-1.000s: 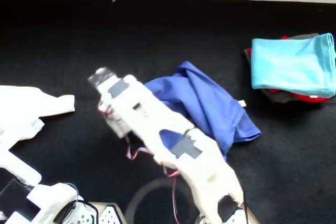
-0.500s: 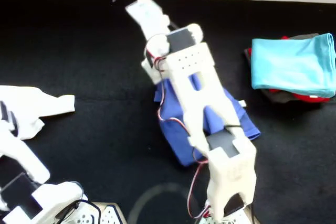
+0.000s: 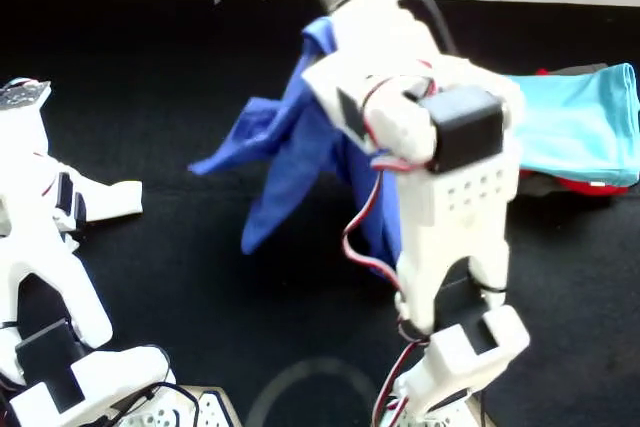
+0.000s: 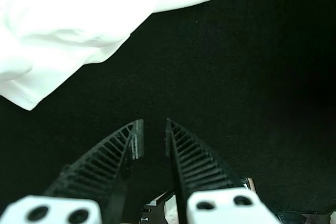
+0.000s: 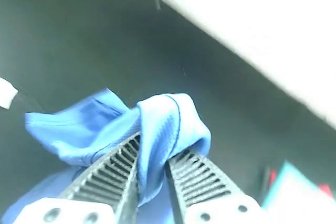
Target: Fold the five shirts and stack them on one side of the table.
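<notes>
Since a second ago my right tool (image 5: 155, 148) has hoisted the blue shirt (image 3: 285, 162) off the bench (image 3: 140, 57), pinched tight on a fold; my left tool (image 4: 153, 139) hangs slightly parted, empty, near the white shirt (image 4: 79, 19).

The right arm (image 3: 455, 207), spanning five o'clock to twelve in the high view, is built of white printed plastic links with boxy black servo motors (image 3: 468, 127) set between them. One flat white plate carries a grid of small round holes (image 3: 465, 187). Thin red and white cables (image 3: 347, 237) loop along its nine o'clock side. The left arm (image 3: 45, 247), at eight o'clock, has the same white shells and black servos. The left gripper (image 4: 153, 139) and right gripper (image 5: 153, 153) both have black ribbed, wedge-shaped fingers on white mounts with paired round screw holes.
</notes>
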### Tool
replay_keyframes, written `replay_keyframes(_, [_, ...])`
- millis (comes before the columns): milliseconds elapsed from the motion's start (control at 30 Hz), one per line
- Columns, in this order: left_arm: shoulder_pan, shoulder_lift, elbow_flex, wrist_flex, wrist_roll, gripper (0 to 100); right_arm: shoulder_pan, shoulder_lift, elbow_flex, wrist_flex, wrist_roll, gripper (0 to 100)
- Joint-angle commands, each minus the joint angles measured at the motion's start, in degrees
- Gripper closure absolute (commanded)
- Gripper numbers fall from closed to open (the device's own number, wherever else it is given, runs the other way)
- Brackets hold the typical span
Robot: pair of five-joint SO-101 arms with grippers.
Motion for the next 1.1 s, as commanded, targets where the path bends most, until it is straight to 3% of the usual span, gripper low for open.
replay_keyframes(0, [0.6,-2.5,-0.3,0.4,-0.1,91,5.2,-2.0,12.7,-2.3,-0.3,99.1])
replay_keyframes(233, [0.6,-2.6,-0.3,2.6,-0.1,91,14.5,-2.0,41.5,-26.1,-0.3,99.1])
replay_keyframes(433, [0.6,-2.6,-0.3,2.6,-0.1,91,15.4,-2.0,56.0,-41.7,-0.3,98.5])
replay_keyframes(633, [0.6,-2.6,-0.3,2.5,-0.1,91,15.4,-3.2,53.8,-34.9,-0.6,78.5])
replay_keyframes(867, [0.6,-2.6,-0.7,2.1,-0.1,91,10.8,-7.5,42.2,-21.2,-0.6,78.3])
replay_keyframes(1067, [0.6,-2.4,-0.7,2.0,-0.1,91,-2.8,-6.5,39.3,-11.7,-0.4,79.7])
